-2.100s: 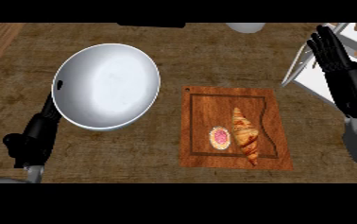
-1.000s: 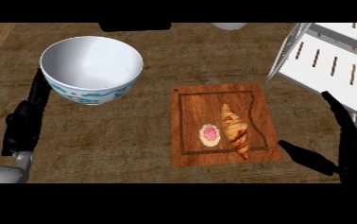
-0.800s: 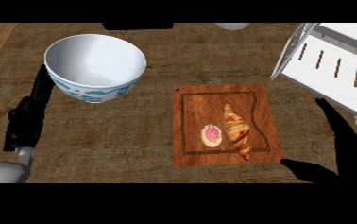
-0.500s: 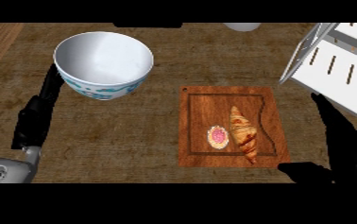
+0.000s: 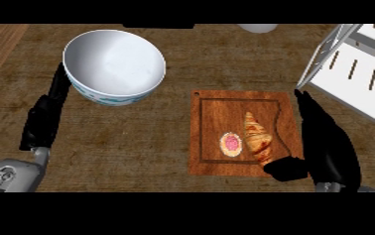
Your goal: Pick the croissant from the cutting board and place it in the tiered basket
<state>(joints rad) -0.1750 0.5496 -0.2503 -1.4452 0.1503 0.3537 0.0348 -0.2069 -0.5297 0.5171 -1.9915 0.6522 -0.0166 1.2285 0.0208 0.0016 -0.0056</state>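
- Brown wood counter point(image 5: 183, 85) fills the view, and the board point(image 5: 212, 115) lies on it, a bit right of the middle.
- On the board lies the croissant point(image 5: 258, 141), near the board's right edge, with one tip pointing up and one down.
- Just left of the croissant, also on the board, is a small round pink treat point(image 5: 231, 143).
- Up and to the right of the board stands the white basket point(image 5: 344, 80). Only part of it shows, and nothing shows inside that part.
- Up and to the left of the board sits a big white bowl point(image 5: 113, 68).
- Far left of the board is the left hand point(image 5: 42, 120). It is at the bowl's edge, fingers straight, and seems to be holding the bowl.
- The right hand point(image 5: 330, 145) is just right of the board, open, with its fingers straight along the board's right edge.
- Its thumb point(image 5: 284, 168) sticks out by the board's lower right corner, very near the croissant's lower tip. I cannot tell if it touches.
- I think the step is the reach: the croissant is not picked up yet, so the job has hardly begun.
- Next, the right hand should slide left over the croissant and curl round it, not the pink treat.
- Then it should lift and carry the croissant up and right to the basket.
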